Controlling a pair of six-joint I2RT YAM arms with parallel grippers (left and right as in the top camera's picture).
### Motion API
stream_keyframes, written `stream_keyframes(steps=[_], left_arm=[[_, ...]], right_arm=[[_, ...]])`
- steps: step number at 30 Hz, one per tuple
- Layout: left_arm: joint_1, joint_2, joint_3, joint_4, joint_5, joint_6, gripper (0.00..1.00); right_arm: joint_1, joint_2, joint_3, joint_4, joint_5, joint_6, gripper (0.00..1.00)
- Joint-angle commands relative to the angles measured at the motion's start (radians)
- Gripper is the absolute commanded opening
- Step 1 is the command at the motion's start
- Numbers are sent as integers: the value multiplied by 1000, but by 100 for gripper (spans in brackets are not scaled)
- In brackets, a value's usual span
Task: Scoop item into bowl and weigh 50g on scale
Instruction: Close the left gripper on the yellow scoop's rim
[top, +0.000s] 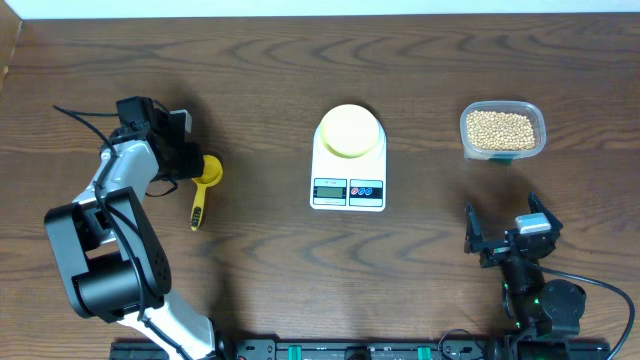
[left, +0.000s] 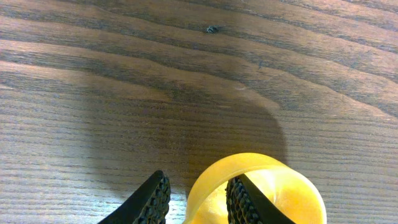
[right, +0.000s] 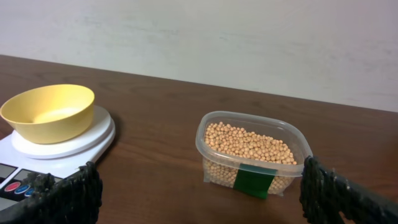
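Beans fill the clear container right of the scale, whose platform carries the bowl. Left of the scale, we note the left tool part-open, fingers astride the yellow scoop's wall; right tool gapes wide, holding nothing.

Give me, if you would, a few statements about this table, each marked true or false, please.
1. The bowl sits on the scale. True.
2. The bowl already holds beans. False: it looks empty, and the beans are in the clear container.
3. The left gripper straddles the rim of the yellow scoop. True.
4. The right gripper holds the container. False: it is open, apart from the container, with nothing in it.
5. The scoop lies to the right of the scale in the overhead view. False: it lies to its left.
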Motion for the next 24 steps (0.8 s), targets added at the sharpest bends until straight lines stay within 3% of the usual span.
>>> stream_keyframes(steps=[1, 17, 24], left_arm=[[2, 6, 5, 2, 15, -5, 33], [2, 6, -12, 5, 14, -15, 28], [2, 6, -12, -4, 8, -125, 24]], right_arm=[[6, -5, -2, -4, -9, 12, 99], [6, -5, -2, -4, -9, 12, 99], [6, -5, -2, -4, -9, 12, 99]])
